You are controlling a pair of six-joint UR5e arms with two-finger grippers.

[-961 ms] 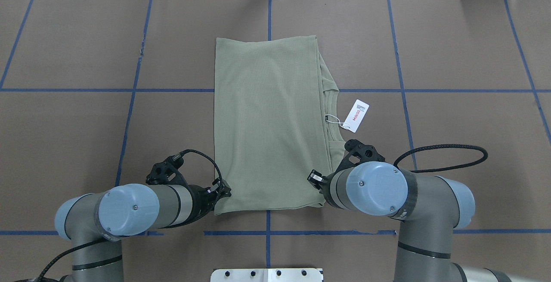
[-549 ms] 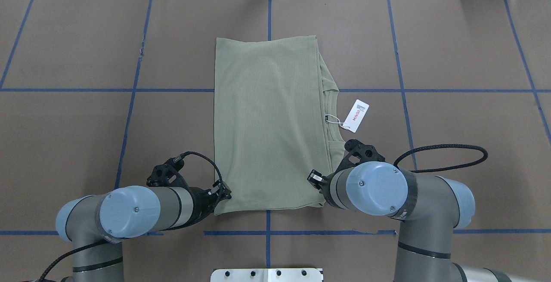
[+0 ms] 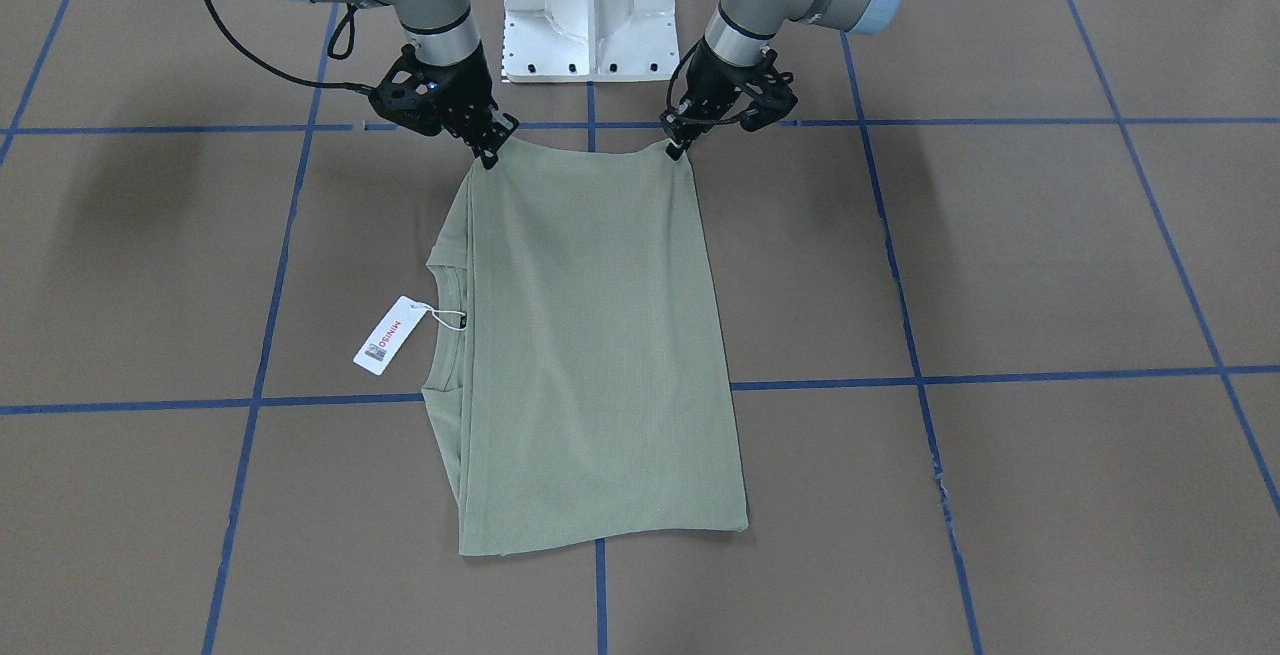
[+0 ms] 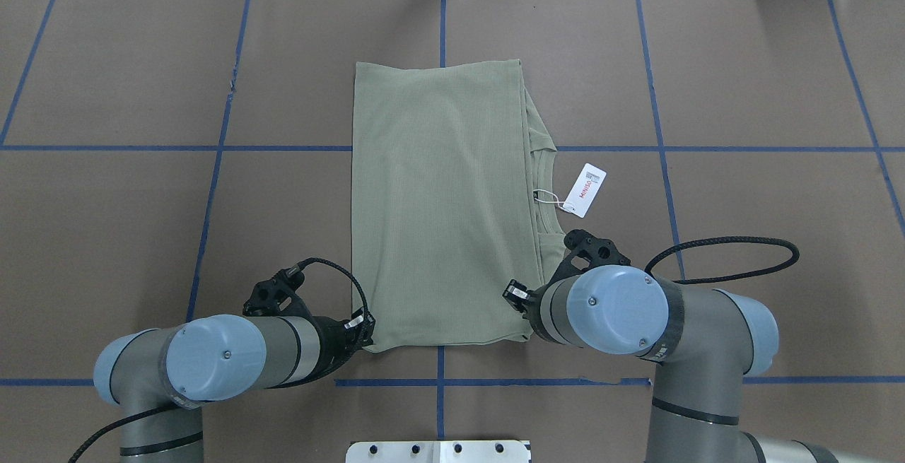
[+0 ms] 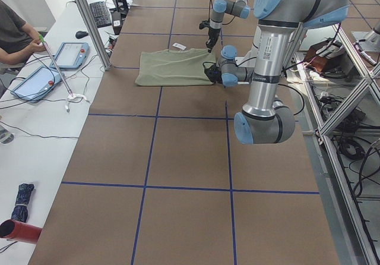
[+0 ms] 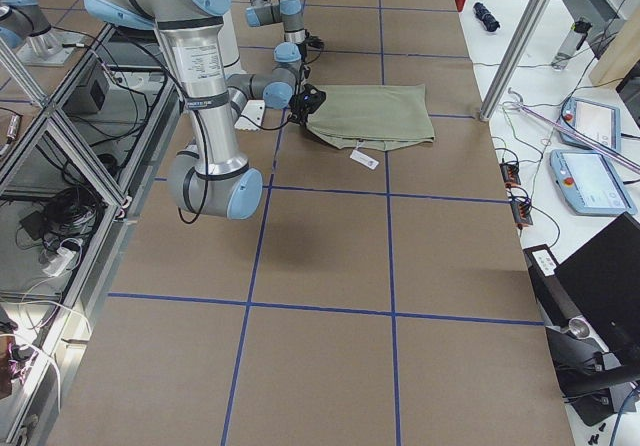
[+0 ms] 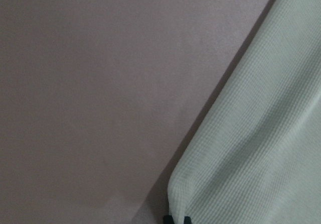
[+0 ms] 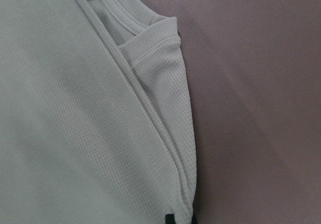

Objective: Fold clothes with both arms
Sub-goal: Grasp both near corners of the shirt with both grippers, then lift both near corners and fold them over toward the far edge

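In the front-facing view, the olive-green shirt [image 3: 590, 335] lies folded into a long panel in the middle of the brown desk [image 3: 1000, 285]. Its collar opening and white hang tag [image 3: 388, 335] are on the robot's right side. The right end effector [image 3: 488, 150] and the left end effector [image 3: 678, 147] each meet one of the two corners nearest the robot's base, tips down on the cloth.

From overhead, the shirt [image 4: 438, 201] straddles the centre blue tape line. The left end effector [image 4: 364, 327] is at the near left corner, which is drawn slightly inward. The right wrist covers the near right corner.

From the left end of the desk, the shirt [image 5: 172, 67] lies flat, far down the desk, with both arms bent over its robot-side edge. A seated person [image 5: 15, 33] is at the view's left edge.

From the right end, the hang tag [image 6: 364, 158] rests on the desk just beside the shirt [image 6: 375, 116].

The left wrist camera shows black fingertips [image 7: 173, 219] pinched shut on the cloth corner, which rises off the desk. The right wrist camera shows its fingertips [image 8: 170, 218] likewise clamped on the layered edge below the collar.
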